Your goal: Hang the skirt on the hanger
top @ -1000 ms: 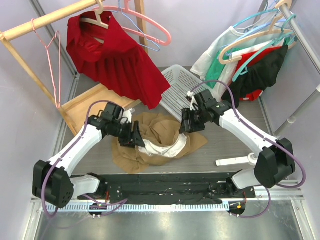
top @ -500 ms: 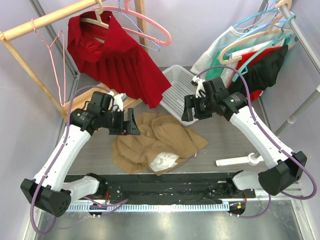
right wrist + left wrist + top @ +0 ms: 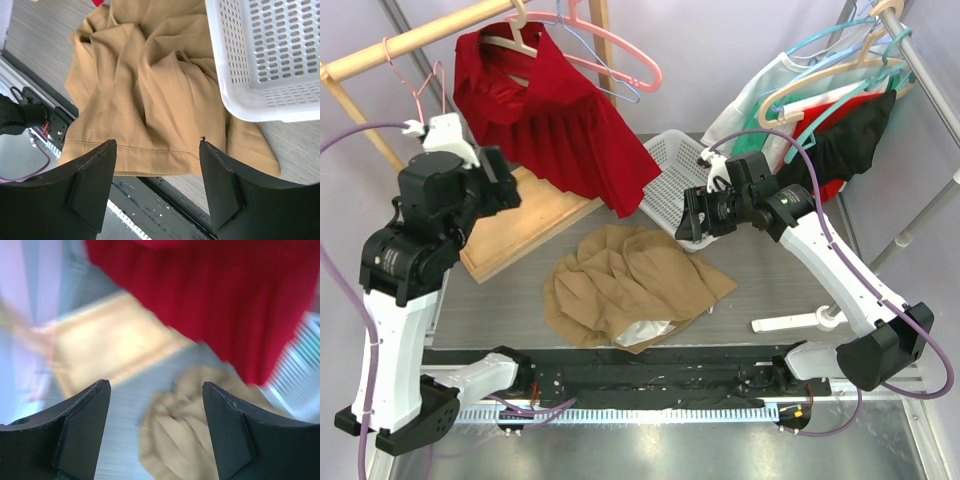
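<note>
The tan skirt (image 3: 632, 285) lies crumpled on the table, white lining showing at its near edge. It also shows in the right wrist view (image 3: 150, 95) and, blurred, in the left wrist view (image 3: 200, 430). My left gripper (image 3: 505, 190) is open and empty, raised high at the left, well away from the skirt; its jaws (image 3: 156, 390) stand wide apart. My right gripper (image 3: 688, 225) is open and empty above the skirt's far right edge (image 3: 157, 145). An empty pink hanger (image 3: 615, 50) hangs on the wooden rail; a pink wire hanger (image 3: 425, 110) hangs further left.
A red dress (image 3: 555, 115) hangs from the rail over a wooden board (image 3: 515, 220). A white basket (image 3: 675, 180) leans at the back, right next to my right gripper. Clothes on hangers (image 3: 820, 120) crowd the right rack. A white object (image 3: 790, 322) lies at the near right.
My left arm has let go of the skirt and swung up and left, away from it. The skirt has dropped and settled flatter. My right gripper rose a little and now holds still.
</note>
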Robot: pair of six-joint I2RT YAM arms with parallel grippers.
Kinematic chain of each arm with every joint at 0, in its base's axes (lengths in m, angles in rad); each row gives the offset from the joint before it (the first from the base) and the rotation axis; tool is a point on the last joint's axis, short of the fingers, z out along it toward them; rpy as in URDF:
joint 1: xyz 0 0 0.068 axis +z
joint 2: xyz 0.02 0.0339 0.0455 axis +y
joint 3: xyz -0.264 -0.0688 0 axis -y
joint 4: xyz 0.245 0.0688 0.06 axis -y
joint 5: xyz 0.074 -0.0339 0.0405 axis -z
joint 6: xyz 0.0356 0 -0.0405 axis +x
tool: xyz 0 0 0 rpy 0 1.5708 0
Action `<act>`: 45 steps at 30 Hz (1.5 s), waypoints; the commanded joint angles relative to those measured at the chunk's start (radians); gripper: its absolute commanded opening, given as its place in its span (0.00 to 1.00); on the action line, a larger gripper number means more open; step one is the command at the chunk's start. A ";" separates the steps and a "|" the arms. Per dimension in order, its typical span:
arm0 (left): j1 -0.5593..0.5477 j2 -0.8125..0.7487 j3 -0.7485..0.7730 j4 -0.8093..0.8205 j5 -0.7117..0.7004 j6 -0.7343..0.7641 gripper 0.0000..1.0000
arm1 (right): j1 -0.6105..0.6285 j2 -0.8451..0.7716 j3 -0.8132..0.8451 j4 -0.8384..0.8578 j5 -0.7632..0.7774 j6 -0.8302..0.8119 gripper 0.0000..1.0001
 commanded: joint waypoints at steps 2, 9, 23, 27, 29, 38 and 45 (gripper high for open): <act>0.004 0.019 0.065 0.040 -0.474 0.067 0.79 | -0.003 -0.001 0.021 0.064 -0.046 -0.002 0.72; 0.138 0.126 0.126 0.041 -0.476 0.048 0.82 | -0.003 -0.007 0.007 0.086 -0.064 0.004 0.72; 0.509 0.249 0.053 0.225 -0.142 0.021 0.39 | -0.003 0.003 0.011 0.106 -0.058 0.004 0.72; 0.511 0.241 0.042 0.253 -0.065 0.019 0.08 | -0.002 0.003 0.014 0.106 -0.038 0.006 0.71; 0.511 0.240 0.048 0.253 -0.053 0.024 0.00 | -0.003 0.005 0.015 0.106 -0.034 0.007 0.71; 0.511 0.202 0.183 0.199 0.062 0.048 0.00 | -0.002 -0.003 0.012 0.104 -0.010 0.014 0.70; 0.511 0.140 0.214 0.136 0.217 0.062 0.00 | -0.002 -0.007 0.021 0.106 -0.001 0.015 0.70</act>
